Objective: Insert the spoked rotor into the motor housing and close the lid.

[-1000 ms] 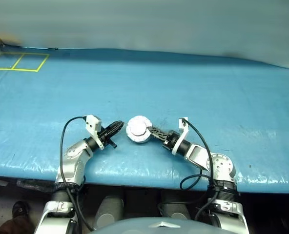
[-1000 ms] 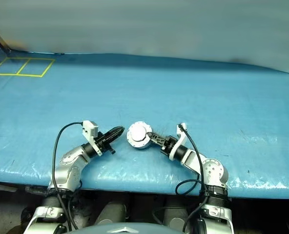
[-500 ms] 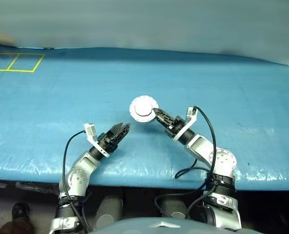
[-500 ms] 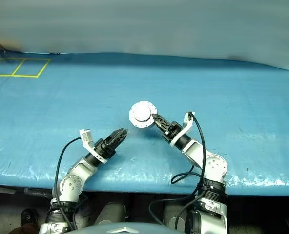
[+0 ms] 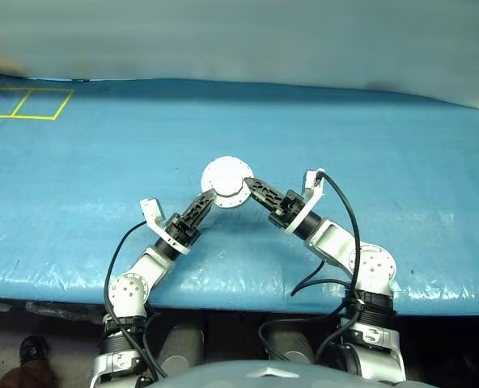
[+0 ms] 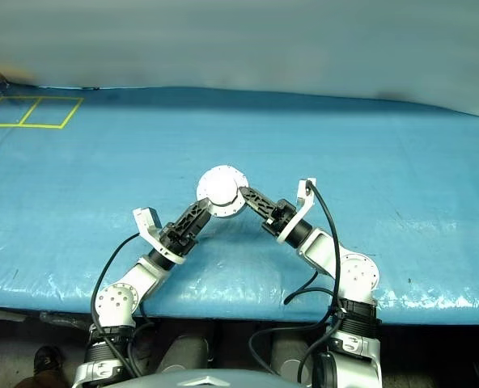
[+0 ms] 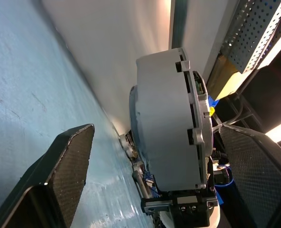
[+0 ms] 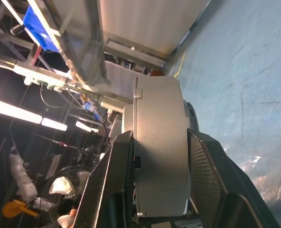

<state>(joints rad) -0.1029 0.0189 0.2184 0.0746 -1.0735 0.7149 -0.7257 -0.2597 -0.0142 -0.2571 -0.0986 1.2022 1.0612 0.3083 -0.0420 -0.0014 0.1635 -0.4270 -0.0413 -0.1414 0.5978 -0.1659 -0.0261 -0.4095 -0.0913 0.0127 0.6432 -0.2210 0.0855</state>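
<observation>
While the blue table point(image 5: 94, 162) lay bare around my arms, the change of the last second was all in the air above its near edge. A second earlier my right pincer point(image 5: 247, 187) had held the round assembly low, just over the cloth, and my left pincer point(image 5: 205, 202) had sat apart from it with its fingers nearly together. By this moment I had lifted the assembly up and brought the two arms toward each other, so that they met in a peak with the disc at the top.

The thing itself I took to be the motor housing point(image 5: 226, 183) with the lid already on it: its face toward my head camera was plain light grey with small tabs round the rim, and from my wrists it showed as a thick grey drum seen edge-on. The spoked rotor I judged to be inside, though I could not see it.

My right pincer was clamped across the drum's thickness, one black finger on each flat face. My left pincer had spread wide, its fingers point(image 7: 64, 161) standing either side of the drum and clear of it.

I judged this a handover or a squeeze to seat the lid; the left had not yet closed.
</observation>
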